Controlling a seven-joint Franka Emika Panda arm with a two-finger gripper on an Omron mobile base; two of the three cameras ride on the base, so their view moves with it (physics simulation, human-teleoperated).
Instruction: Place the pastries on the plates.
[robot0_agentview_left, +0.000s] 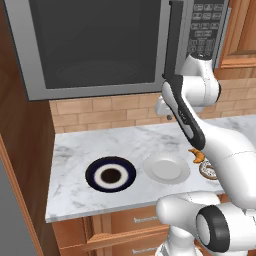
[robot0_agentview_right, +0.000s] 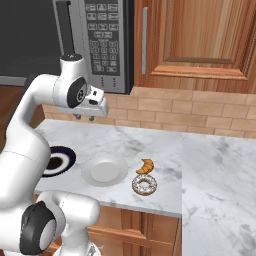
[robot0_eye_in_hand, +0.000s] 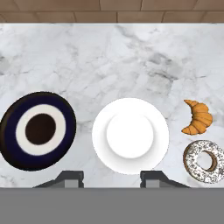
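Two base views looked forward and down from behind the arm, left and right; the hand view faced straight down from high; all shared the white plate (robot0_eye_in_hand: 130, 135) beneath the claw (robot0_eye_in_hand: 112, 178).

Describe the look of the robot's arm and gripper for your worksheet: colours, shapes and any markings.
The arm is made of glossy white, rounded, tube-like segments, with dark grey to black discs and bands at the joints. The gripper has two small dark grey fingertips with flat tops and sloping outer sides. No cables or lettering can be made out.

The white-grey marble surface (robot0_eye_in_hand: 131, 57) looked smooth, the plain white plate (robot0_eye_in_hand: 130, 135) shiny, the brown wooden cabinets (robot0_agentview_right: 195, 40) matt.
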